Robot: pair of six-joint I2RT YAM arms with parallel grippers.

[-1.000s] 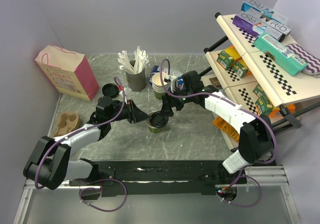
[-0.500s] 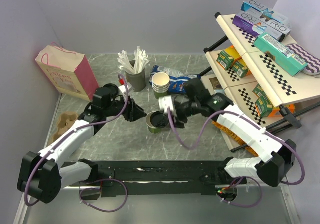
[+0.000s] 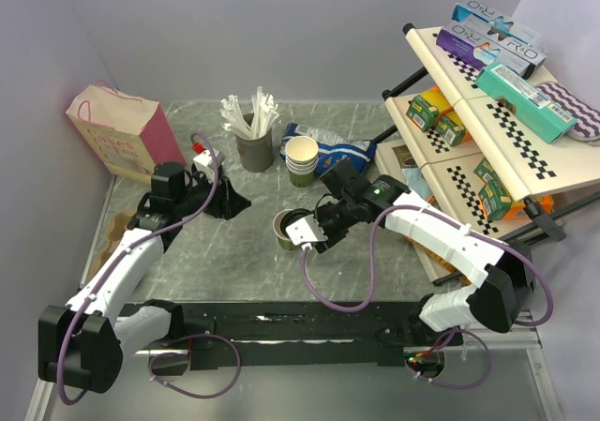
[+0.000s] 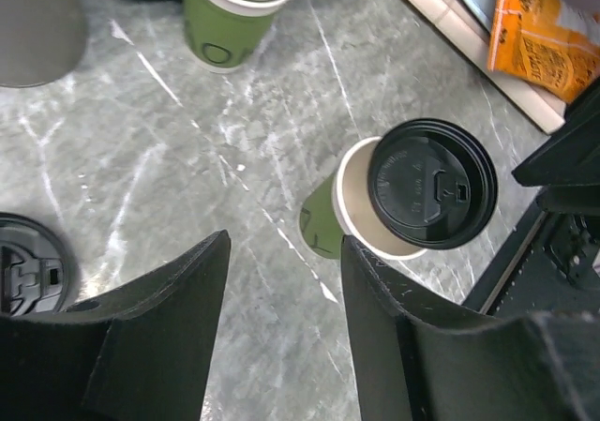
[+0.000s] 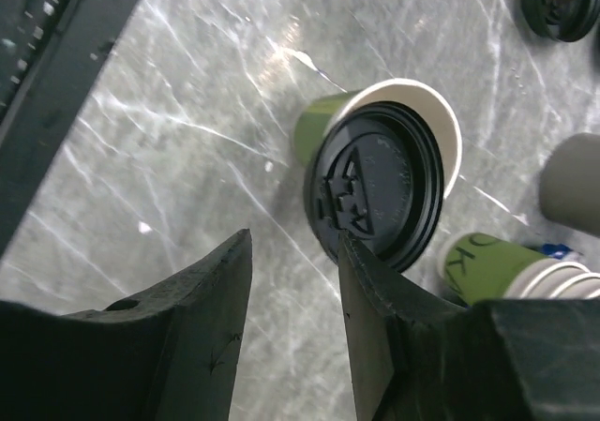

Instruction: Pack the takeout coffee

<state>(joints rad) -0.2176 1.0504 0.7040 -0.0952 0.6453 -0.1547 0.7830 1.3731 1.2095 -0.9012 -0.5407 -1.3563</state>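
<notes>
One takeout coffee stands upright near the middle of the desk. Its black lid sits off-centre, so a crescent of the cream rim shows.

Behind it are one stack of lidless cups, one grey holder of white sticks and one blue packet. To the left are one loose black lid, one pink paper bag and one cardboard carrier (partly hidden by the arm).

The left fingers are partly open and hold nothing; they are well apart from the cup. The right fingers are also about half open and empty — one tip is just beside the lid, but I cannot tell if it touches.

The desk is grey marble with white veins, a slanted shelf rack stands at its right, and the walls are pale lilac.
</notes>
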